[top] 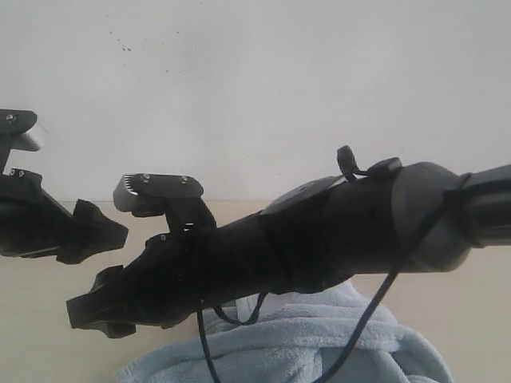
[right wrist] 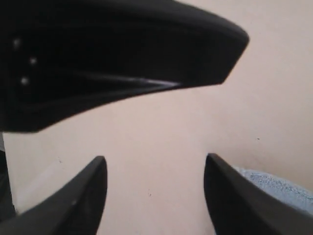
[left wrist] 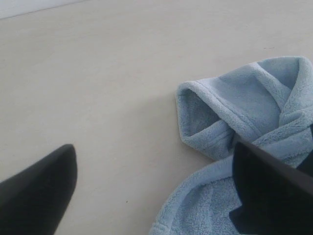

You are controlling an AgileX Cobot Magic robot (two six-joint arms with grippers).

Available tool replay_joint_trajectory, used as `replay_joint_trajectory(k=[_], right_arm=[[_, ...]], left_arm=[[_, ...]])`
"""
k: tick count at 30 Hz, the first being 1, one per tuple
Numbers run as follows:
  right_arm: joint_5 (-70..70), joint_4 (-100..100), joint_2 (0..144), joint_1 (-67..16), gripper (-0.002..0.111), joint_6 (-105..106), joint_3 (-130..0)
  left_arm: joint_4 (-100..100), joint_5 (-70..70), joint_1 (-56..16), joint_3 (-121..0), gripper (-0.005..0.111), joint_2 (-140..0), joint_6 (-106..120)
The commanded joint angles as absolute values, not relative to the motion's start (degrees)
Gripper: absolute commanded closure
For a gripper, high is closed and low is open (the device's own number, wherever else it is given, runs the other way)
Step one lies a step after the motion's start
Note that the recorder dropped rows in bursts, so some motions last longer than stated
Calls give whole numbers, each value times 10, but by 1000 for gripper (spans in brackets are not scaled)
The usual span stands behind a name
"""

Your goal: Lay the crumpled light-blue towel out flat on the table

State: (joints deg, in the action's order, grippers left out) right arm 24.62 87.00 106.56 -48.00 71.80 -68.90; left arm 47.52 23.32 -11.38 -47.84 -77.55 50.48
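The light-blue towel [top: 303, 343] lies crumpled on the beige table [top: 32, 319], at the bottom of the exterior view. My right arm reaches across above it to the left, and my right gripper [top: 92, 307] ends past the towel's left side. In the right wrist view this gripper [right wrist: 155, 161] is open over bare table, with a bit of towel [right wrist: 279, 183] beside one finger. My left gripper [top: 116, 231] hovers further left and higher. In the left wrist view it [left wrist: 154, 147] is open and holds nothing, and the towel's folded hemmed edge [left wrist: 244, 107] lies below near one finger [left wrist: 269, 191].
A white speckled wall [top: 255, 80] rises behind the table. A black cable [top: 367, 319] hangs from my right arm over the towel. In the right wrist view a big black body [right wrist: 122, 63], probably the other arm, sits just beyond my right gripper's fingers.
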Motion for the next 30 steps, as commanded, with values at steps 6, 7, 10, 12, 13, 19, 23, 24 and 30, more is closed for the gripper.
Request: replay_joint_trajectory(k=[6,7,10,12,13,19,23,24,30], right_arm=[[209,745,985,-478,48,688,-693],[185,700,971,-478,48,674,-693],[132,562,944,-471,48,571,-691],[152,456,940,-450,48,507,-691],[192,375,940,-426,48,446,-691],[435,-22,940,-259,48,99,-691],[486,-13,939,-211,48,97,-691],[481,0,939,-211,48,98,-691],[466,53,939,-211,48,115,-691]], left_arm=[[469,316,-113,-467,20,-776,458],[475,317,-113,-456,20,-778,458],[516,274,-126,-407,26,-796,494],[581,256,-153,-391,42,-819,659],[620,256,-168,-391,47,-826,758],[684,160,-173,-393,33,-889,884],[750,269,-173,-440,26,-1007,1005],[750,292,-173,-453,27,-1029,1003],[750,301,-172,-481,35,-1074,1003]])
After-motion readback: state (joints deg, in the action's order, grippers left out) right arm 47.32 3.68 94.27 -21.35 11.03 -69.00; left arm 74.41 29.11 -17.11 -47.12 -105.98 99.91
